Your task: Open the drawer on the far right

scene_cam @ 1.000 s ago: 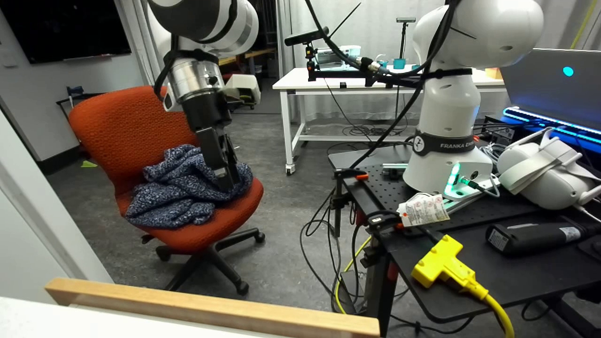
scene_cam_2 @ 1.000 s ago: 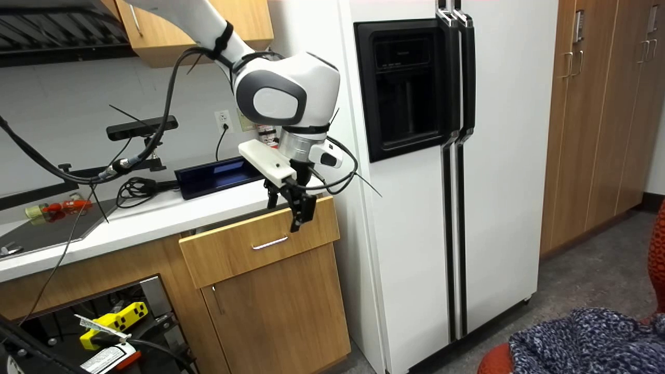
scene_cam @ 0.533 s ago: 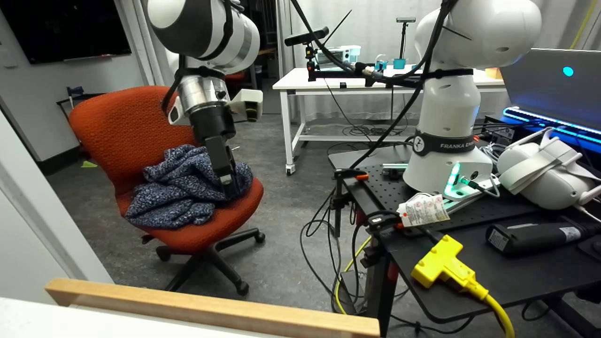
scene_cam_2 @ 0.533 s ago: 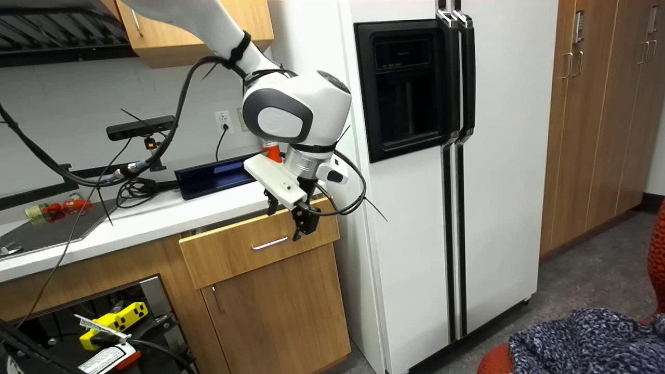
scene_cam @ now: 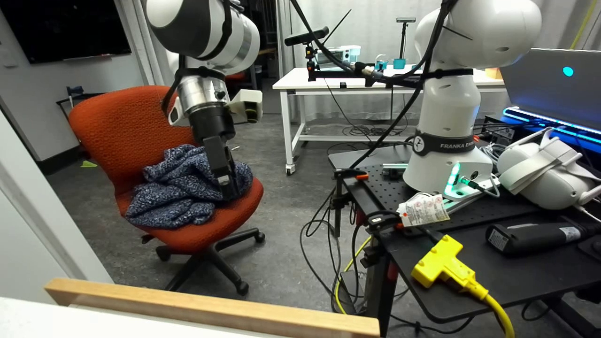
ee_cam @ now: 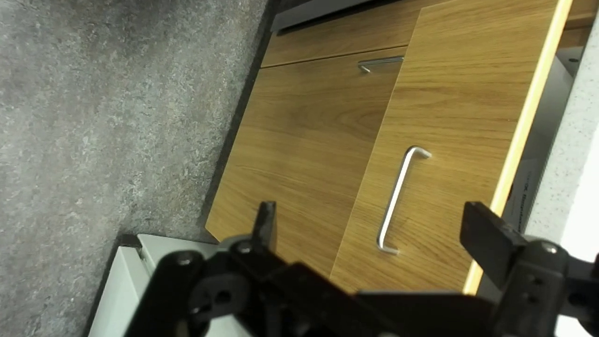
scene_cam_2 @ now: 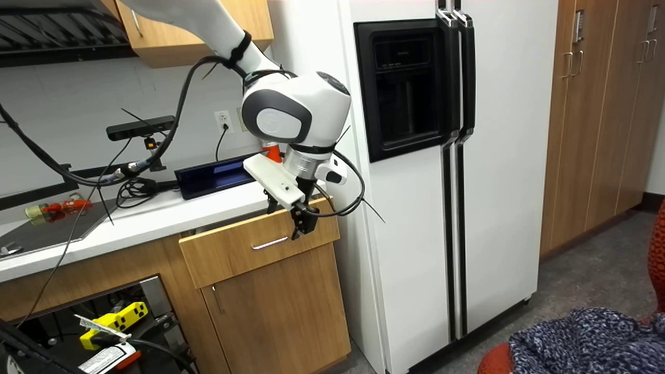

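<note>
Two black fingers [ee_cam: 489, 239] of the gripper [ee_cam: 371, 210] stand wide apart in the wrist view. Ahead of them: the drawer [ee_cam: 444, 117], part way out, its metal handle [ee_cam: 397, 196] showing in the gap between the fingers. Can't tell whether either finger touches the wood or the handle. Drawer's light rim [ee_cam: 523, 126] passes behind the finger on the right of the wrist view; the drawer's inside and the pale countertop [ee_cam: 561, 187] come just past that finger. Cabinet door [ee_cam: 313, 140] sits behind the opposite finger, gray floor [ee_cam: 117, 117] farther out on that side.

Versus a second ago: fingers sit lower over the drawer face, arm [scene_cam_2: 327, 111] lower too and a bit farther right in an exterior view. Versus half a second ago: hardly any shift. Drawer out by the same amount then and now in both exterior views. Speckled blue cloth [scene_cam: 178, 197] on the orange chair [scene_cam: 122, 122], behind the fingers in an exterior view: same spot. Fridge [scene_cam_2: 506, 182], right of the fingers in an exterior view: unchanged.
</note>
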Tool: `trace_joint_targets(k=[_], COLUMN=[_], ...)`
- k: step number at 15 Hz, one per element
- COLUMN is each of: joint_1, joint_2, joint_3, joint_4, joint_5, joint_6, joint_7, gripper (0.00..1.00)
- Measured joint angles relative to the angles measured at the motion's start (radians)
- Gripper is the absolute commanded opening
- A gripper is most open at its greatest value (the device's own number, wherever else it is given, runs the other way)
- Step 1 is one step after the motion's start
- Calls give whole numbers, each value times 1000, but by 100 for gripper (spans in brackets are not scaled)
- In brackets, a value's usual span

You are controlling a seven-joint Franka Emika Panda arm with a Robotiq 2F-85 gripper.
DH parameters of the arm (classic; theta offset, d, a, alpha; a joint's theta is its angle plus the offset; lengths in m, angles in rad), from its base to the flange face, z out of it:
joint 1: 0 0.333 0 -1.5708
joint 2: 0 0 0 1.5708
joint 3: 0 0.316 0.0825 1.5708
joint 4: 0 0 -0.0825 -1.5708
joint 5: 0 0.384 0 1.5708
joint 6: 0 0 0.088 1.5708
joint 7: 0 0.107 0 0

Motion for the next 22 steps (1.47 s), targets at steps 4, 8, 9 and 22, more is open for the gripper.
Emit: trace_joint_targets(k=[4,8,9,22], joint_1=[0,0,0,2], joint_2=[2,2,3,3], joint_3=[5,8,8,4], joint_4=[0,-1,-1,-7], joint_5=[118,216,217,192], joint_6=[0,-3,-3,53], joint_7=[-1,-2,-1,75], gripper=[100,100,100,100])
